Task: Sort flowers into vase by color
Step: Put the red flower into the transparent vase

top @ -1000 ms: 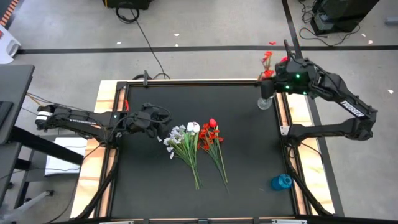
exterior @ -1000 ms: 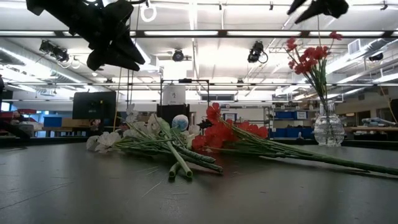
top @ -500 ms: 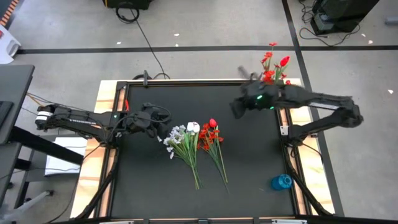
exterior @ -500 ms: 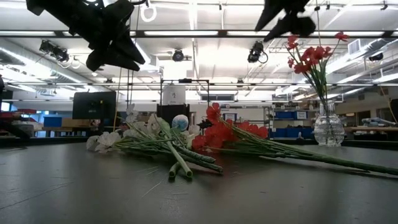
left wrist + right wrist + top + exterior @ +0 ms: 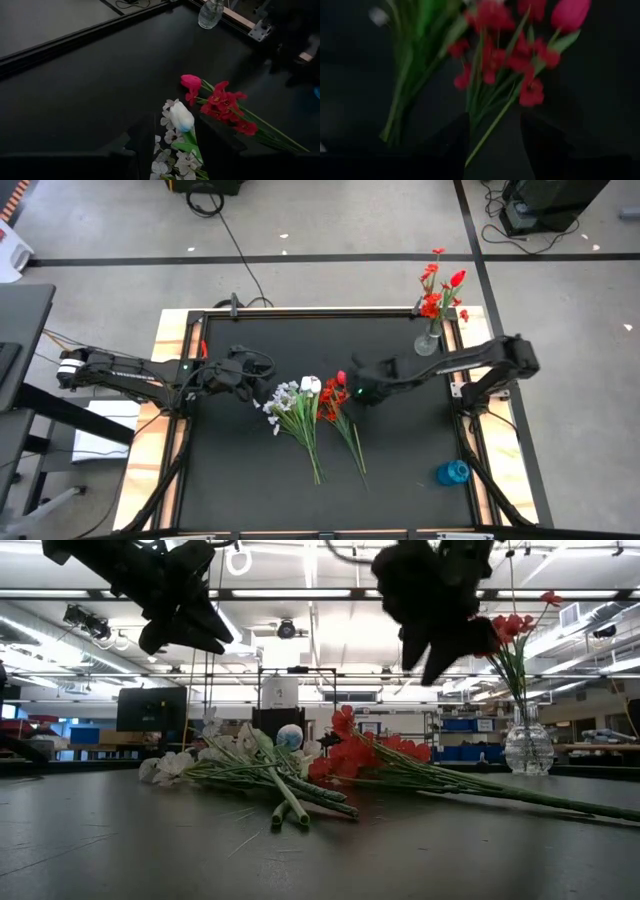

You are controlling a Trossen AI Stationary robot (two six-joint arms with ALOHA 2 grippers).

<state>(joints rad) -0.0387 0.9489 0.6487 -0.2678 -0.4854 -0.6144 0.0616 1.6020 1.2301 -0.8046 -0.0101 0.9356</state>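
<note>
Red flowers [image 5: 340, 408] and white and pale-blue flowers [image 5: 292, 402] lie side by side on the black table, stalks toward the near edge. More red flowers [image 5: 438, 290] stand in a glass vase [image 5: 427, 341] at the far right corner. My right gripper [image 5: 362, 392] is open and empty above the table, just right of the red blooms [image 5: 520, 55]. My left gripper [image 5: 252, 380] is open and empty above the table, left of the white blooms [image 5: 180, 120].
A blue vase [image 5: 452, 473] lies at the near right edge of the table. The table's wooden rim [image 5: 180, 340] frames the black mat. Bare mat [image 5: 240, 480] lies toward the near left and far middle.
My right gripper has left the vase at the far right corner and swept down and toward the table's left and near side, ending beside the red flowers on the mat. The red flowers in the vase stay standing. The left arm has kept still.
</note>
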